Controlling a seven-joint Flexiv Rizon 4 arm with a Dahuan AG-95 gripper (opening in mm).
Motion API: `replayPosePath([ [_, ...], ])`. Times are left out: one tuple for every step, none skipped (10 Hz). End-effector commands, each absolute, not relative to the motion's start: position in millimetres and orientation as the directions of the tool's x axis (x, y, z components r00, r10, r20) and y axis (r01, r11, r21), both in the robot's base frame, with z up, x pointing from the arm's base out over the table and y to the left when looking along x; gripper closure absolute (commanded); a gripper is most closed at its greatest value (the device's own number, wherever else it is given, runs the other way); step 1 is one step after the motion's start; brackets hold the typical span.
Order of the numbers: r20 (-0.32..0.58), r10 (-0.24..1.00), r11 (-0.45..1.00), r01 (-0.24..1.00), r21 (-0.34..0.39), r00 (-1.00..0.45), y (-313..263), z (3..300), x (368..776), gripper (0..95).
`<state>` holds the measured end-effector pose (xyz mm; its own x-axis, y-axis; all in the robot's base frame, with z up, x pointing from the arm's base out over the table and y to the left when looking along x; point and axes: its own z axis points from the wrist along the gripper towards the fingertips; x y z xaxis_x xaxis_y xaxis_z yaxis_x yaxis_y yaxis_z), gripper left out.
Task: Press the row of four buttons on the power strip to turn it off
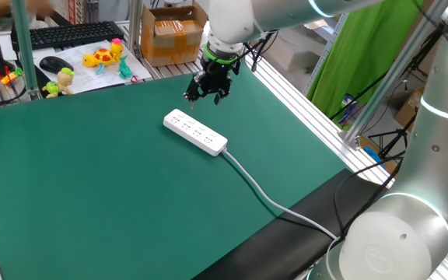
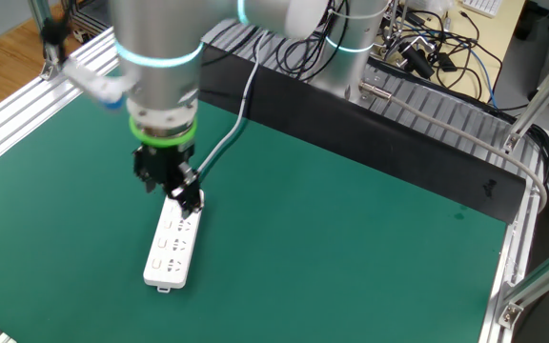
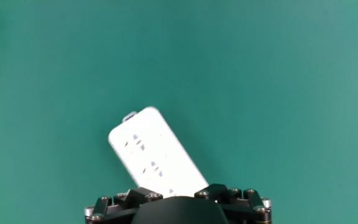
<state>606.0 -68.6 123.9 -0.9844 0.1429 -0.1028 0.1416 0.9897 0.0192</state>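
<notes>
The white power strip [image 1: 195, 132] lies flat on the green mat, and its pale grey cable [image 1: 271, 201] trails toward the table's near edge. In the other fixed view the strip [image 2: 172, 250] runs toward the camera. My gripper [image 2: 170, 191] hangs over its middle. The black fingers [image 1: 190, 95] are spread apart with nothing between them, so the gripper [image 1: 205, 96] is open and above the strip, not touching it. The hand view shows the strip's free end [image 3: 154, 155]; the rest is hidden under the hand. I can pick out the four buttons on the white body.
A black keyboard [image 1: 68, 35], a mouse [image 1: 55, 64], small toys [image 1: 103, 56] and a cardboard box [image 1: 173, 33] sit beyond the mat's far edge. Aluminium rails [image 1: 302, 101] border the mat. A silver robot base [image 1: 399, 233] stands at the near right corner.
</notes>
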Motion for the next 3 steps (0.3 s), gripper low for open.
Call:
replayPosePath([
  [-0.126,0.147,0.989,0.147,0.013,-0.981,-63.1,127.9,600.4,19.0],
  [-0.128,0.147,0.989,0.147,0.011,-0.981,-62.1,128.5,599.5,19.0],
  [-0.125,0.147,0.989,0.147,0.011,-0.981,-61.9,128.5,599.3,19.0],
])
